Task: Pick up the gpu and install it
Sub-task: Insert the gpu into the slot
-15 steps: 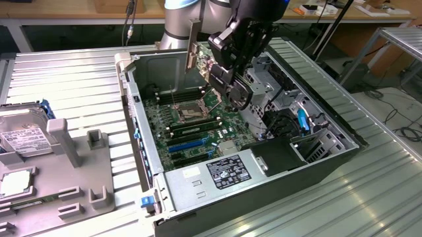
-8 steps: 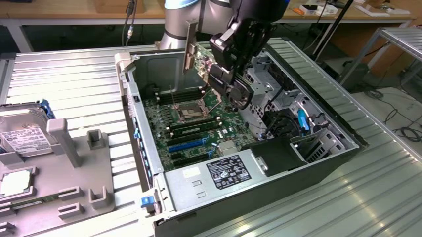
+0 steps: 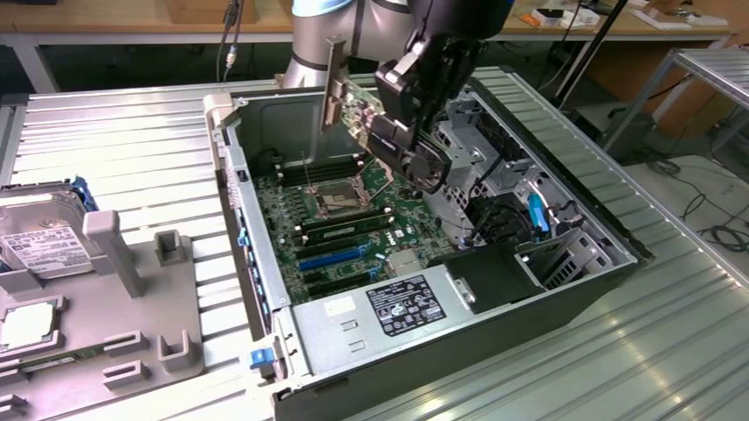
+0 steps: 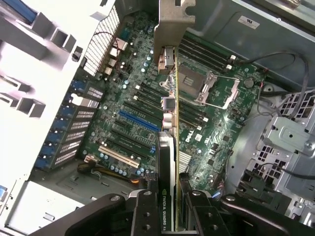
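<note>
**Operator:** Where is the gpu right now?

**Spotter:** You have it in the gripper (image 3: 395,132). The gpu (image 3: 354,107) hangs in the air over the open computer case (image 3: 550,307), above the motherboard (image 3: 398,235), and sits in none of the slots. In the exterior view it is tilted, with its silvery metal bracket (image 3: 332,74) at the high end, toward the case's far wall.

**Operator:** And the pincer?

**Spotter:** Its fingers are pinching the card at the end away from the bracket, one on each flat face. You can check that from the wrist, where the gripper (image 4: 170,201) clamps the gpu (image 4: 170,128) seen edge-on.

**Operator:** What does the card look like?

**Spotter:** Thin, flat and rectangular. The exterior view shows you a green circuit face dotted with small parts. From the wrist you see the narrow green board edge beside a black cover with white lettering — NVIDIA QUADRO — close to the fingers. The bracket (image 4: 173,24) is a grey metal strip, wider than the card's edge.

**Operator:** What lies beneath it?

**Spotter:** In the wrist view the card's edge crosses over the motherboard (image 4: 123,98), with the open processor socket (image 4: 211,86) to one side and the blue slot (image 4: 139,119) and a white slot (image 4: 118,157) to the other. Whether you are lined up with any slot, I cannot tell.
</note>
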Tool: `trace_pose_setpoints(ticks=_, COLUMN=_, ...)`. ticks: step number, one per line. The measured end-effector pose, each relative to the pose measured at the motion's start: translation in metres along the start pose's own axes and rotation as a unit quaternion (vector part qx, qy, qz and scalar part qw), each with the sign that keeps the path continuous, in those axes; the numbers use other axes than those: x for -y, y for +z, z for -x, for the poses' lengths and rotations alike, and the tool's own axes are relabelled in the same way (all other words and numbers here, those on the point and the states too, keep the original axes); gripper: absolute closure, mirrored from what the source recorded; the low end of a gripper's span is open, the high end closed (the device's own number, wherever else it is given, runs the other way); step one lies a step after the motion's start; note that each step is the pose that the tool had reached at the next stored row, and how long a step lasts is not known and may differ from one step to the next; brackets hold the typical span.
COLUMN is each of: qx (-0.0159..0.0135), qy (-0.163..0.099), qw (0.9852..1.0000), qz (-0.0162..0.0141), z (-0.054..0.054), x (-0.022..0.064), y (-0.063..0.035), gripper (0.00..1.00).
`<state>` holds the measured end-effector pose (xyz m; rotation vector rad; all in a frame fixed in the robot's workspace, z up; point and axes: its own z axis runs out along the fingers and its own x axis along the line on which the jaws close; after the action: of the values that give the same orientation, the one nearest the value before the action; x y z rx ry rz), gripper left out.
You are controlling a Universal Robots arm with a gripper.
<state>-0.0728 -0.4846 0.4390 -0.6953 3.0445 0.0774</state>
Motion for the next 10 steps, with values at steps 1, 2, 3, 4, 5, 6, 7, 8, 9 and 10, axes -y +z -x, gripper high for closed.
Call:
trace_pose_setpoints(ticks=1, qx=-0.0003, qy=-0.007, qw=1.0, qz=0.0002, z=0.0, x=0.0, y=0.0, gripper=0.73)
trace_pose_setpoints(ticks=2, qx=-0.0004, qy=-0.01, qw=0.9999, qz=0.0003, z=0.0, x=0.0, y=0.0, gripper=0.73)
trace_pose_setpoints(ticks=3, qx=-0.0005, qy=-0.013, qw=0.9999, qz=0.0004, z=0.0, x=0.0, y=0.0, gripper=0.73)
trace_pose_setpoints(ticks=4, qx=-0.0007, qy=-0.015, qw=0.9999, qz=0.0005, z=0.0001, x=0.0001, y=0.0001, gripper=0.73)
trace_pose_setpoints(ticks=5, qx=-0.0008, qy=-0.018, qw=0.9998, qz=0.0005, z=0.0001, x=0.0001, y=0.0, gripper=0.73)
trace_pose_setpoints(ticks=6, qx=-0.0009, qy=-0.021, qw=0.9998, qz=0.0006, z=0.0001, x=0.0001, y=0.0001, gripper=0.73)
trace_pose_setpoints(ticks=7, qx=-0.001, qy=-0.024, qw=0.9997, qz=0.0007, z=0.0001, x=0.0001, y=0.0, gripper=0.73)
trace_pose_setpoints(ticks=8, qx=-0.0012, qy=-0.028, qw=0.9996, qz=0.0008, z=0.0001, x=0.0001, y=0.0001, gripper=0.73)
trace_pose_setpoints(ticks=9, qx=-0.0015, qy=-0.035, qw=0.9994, qz=0.001, z=0.0001, x=0.0001, y=0.0001, gripper=0.73)
trace_pose_setpoints(ticks=10, qx=-0.0017, qy=-0.04, qw=0.9992, qz=0.0012, z=0.0002, x=0.0001, y=0.0001, gripper=0.73)
